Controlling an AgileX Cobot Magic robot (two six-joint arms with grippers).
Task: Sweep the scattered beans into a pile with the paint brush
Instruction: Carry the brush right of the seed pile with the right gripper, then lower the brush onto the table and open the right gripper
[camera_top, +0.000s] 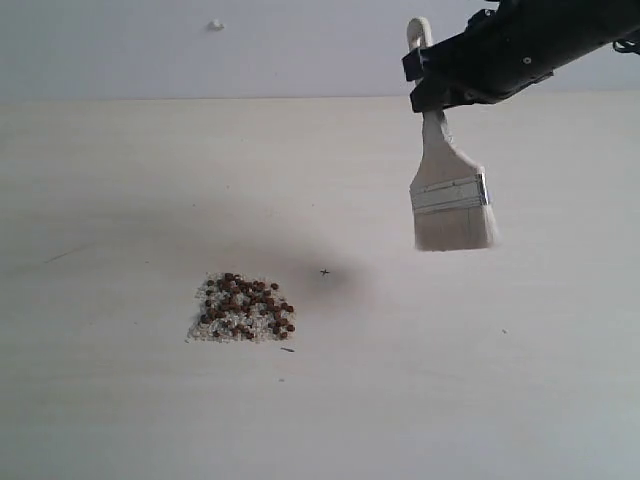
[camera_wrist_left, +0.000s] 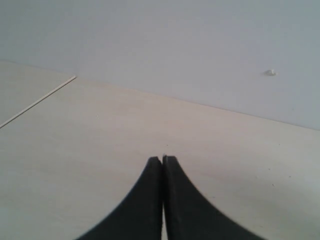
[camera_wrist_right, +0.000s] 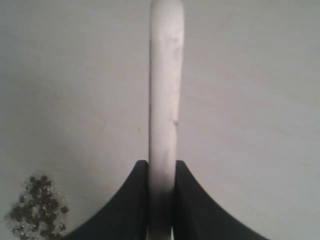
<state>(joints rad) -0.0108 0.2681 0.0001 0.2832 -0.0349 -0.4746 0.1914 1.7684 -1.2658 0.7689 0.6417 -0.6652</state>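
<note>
The reddish-brown beans (camera_top: 247, 305) lie bunched in one small heap with pale crumbs on the light table, left of centre; the same beans (camera_wrist_right: 37, 205) show at a corner of the right wrist view. My right gripper (camera_top: 432, 88) is shut on the pale handle of the paint brush (camera_top: 450, 190), which hangs bristles-down above the table, well to the right of the heap and apart from it. Seen edge-on, the paint brush (camera_wrist_right: 165, 100) stands between the right gripper (camera_wrist_right: 161, 165) fingers. My left gripper (camera_wrist_left: 162, 159) is shut with nothing in it, over bare table.
A small dark speck (camera_top: 324, 271) marks the table right of the heap, and a tiny dark sliver (camera_top: 288, 349) lies just below it. A white knob (camera_top: 215, 25) sits on the back wall. A table seam (camera_wrist_left: 37, 102) runs past the left arm.
</note>
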